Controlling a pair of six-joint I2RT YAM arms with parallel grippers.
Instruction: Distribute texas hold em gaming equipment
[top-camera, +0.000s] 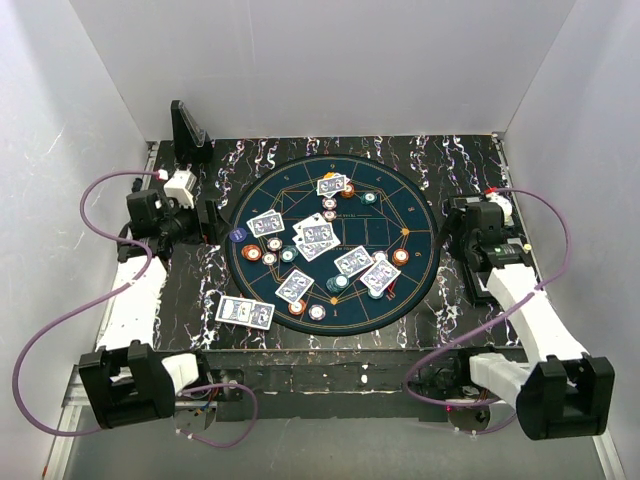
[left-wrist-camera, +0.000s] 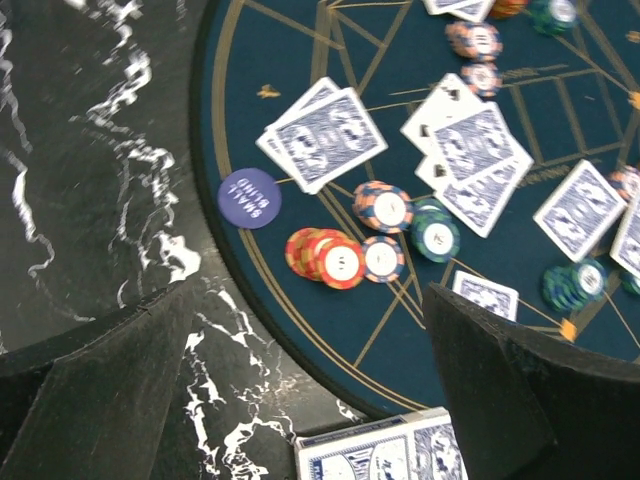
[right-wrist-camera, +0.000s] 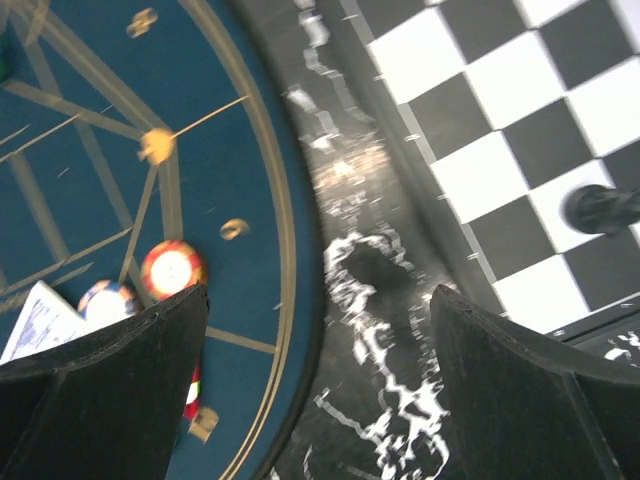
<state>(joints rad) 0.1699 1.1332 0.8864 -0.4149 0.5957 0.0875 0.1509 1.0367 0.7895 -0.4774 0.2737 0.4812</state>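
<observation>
Finds playing cards (top-camera: 245, 312) face down on the bench (top-camera: 470, 160) just off the near-left edge of the round blue mat (top-camera: 262, 188). Holds the left tool (top-camera: 208, 222) at the mat's left rim and the right tool (top-camera: 453, 224) at its right rim, both spread wide and empty. Shows other cards (top-camera: 318, 236) and striped poker chips (top-camera: 400, 256) scattered across the mat.

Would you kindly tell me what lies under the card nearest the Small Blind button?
A second card lies under that top card; only its edge shows, the rest is covered.
</observation>
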